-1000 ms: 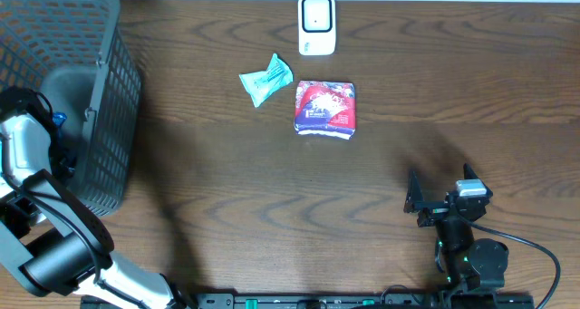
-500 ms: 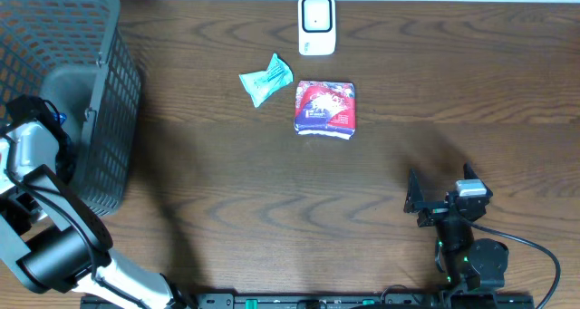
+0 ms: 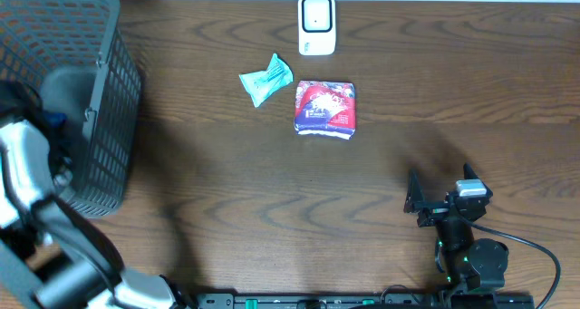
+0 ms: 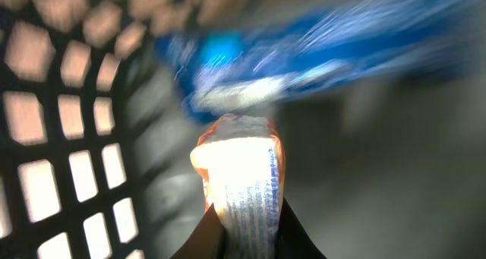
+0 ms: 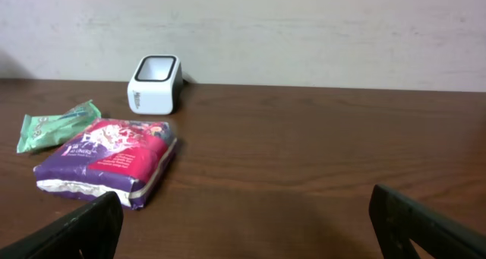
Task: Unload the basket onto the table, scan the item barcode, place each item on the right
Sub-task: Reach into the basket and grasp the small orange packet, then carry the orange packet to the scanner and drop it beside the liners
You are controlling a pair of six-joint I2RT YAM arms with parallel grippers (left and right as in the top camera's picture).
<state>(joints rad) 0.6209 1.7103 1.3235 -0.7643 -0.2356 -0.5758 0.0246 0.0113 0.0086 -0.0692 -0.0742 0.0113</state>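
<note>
Left gripper (image 4: 247, 235) inside grey mesh basket (image 3: 111, 101), jaws pinched tight on white orange-edged packet (image 4: 241, 164), blurred blue pack (image 4: 304, 54) behind, right gripper (image 5: 247, 221) wide apart, empty, white scanner (image 3: 316, 24) at far table (image 3: 272, 191) edge.

Left wrist view motion-blurred (packet (image 4: 241, 183) glares white); overhead evenly lit.

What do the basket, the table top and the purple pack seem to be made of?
The basket looks like grey moulded plastic, matt: an even lattice of square holes. The table top is dark wood or wood-look laminate, I cannot tell which: grain lines, soft sheen. The purple pack seems thin glossy printed plastic film: highlights and a soft, bulging edge.
</note>
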